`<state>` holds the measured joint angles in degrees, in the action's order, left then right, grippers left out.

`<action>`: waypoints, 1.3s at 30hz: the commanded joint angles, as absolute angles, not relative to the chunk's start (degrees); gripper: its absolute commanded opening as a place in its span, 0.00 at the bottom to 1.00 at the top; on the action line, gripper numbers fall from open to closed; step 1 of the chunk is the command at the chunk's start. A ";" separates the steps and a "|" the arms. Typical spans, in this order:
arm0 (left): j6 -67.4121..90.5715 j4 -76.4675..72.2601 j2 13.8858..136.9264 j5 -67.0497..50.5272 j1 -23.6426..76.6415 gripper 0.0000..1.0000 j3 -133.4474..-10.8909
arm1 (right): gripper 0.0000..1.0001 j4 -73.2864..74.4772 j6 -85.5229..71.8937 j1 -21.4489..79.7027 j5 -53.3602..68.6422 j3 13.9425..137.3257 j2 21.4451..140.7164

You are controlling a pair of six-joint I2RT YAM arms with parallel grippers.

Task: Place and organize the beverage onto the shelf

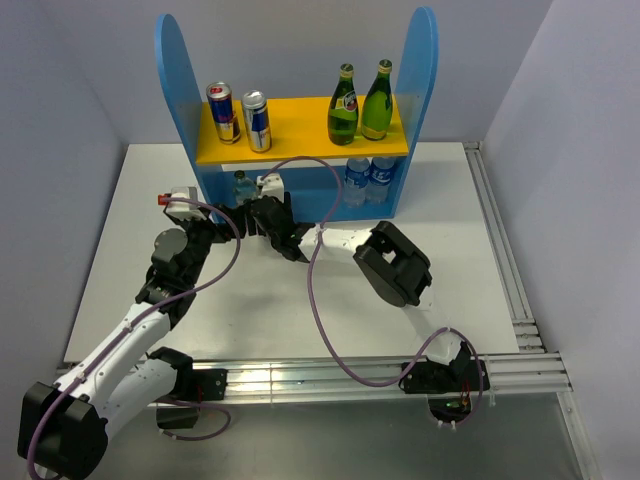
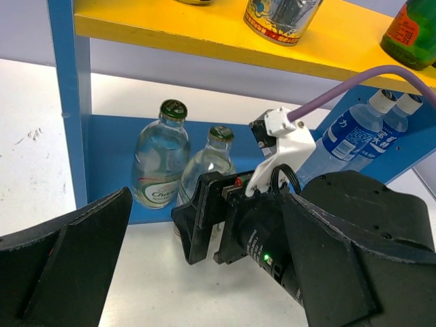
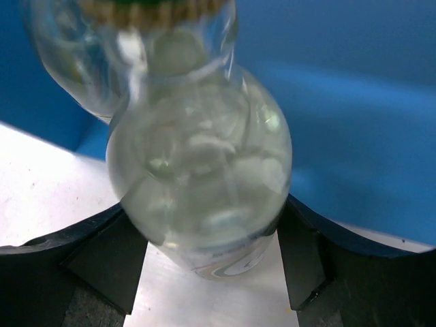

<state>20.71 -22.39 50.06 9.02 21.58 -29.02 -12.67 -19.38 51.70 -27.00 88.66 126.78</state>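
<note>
The shelf stands at the back of the table, with a yellow upper board and a blue base. My right gripper is shut on a clear glass bottle with a green cap. It holds the bottle at the left front of the lower level, and its fingers press both sides. This bottle also shows in the left wrist view. A matching glass bottle stands just to its left against the blue back. My left gripper is open and empty, to the left of the right gripper and higher.
Two cans stand on the left of the upper board and two green bottles on the right. Two plastic water bottles stand on the right of the lower level. A purple cable loops over the table.
</note>
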 commanded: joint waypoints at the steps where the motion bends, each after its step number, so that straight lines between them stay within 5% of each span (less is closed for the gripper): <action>1: 20.83 -24.35 48.87 10.02 21.80 0.99 -28.65 | 0.00 -20.57 -18.54 50.80 -29.88 94.22 125.33; 33: 20.30 -25.66 47.55 10.81 21.80 0.99 -26.72 | 0.01 -15.47 -19.95 47.02 -27.69 103.54 130.26; 34: 20.30 -25.75 47.37 10.81 21.80 0.99 -26.72 | 0.09 -15.56 -19.78 47.02 -27.34 103.10 130.17; 35: 20.30 -25.84 47.37 10.90 21.80 0.99 -26.54 | 0.34 -15.90 -19.43 47.02 -27.07 102.83 129.90; 36: 20.22 -25.93 47.37 10.90 21.80 0.99 -26.46 | 0.42 -16.00 -19.34 47.02 -27.16 102.66 129.82; 39: 20.21 -26.10 47.37 10.99 21.80 0.99 -26.37 | 0.47 -15.38 -19.25 47.02 -27.33 103.09 129.99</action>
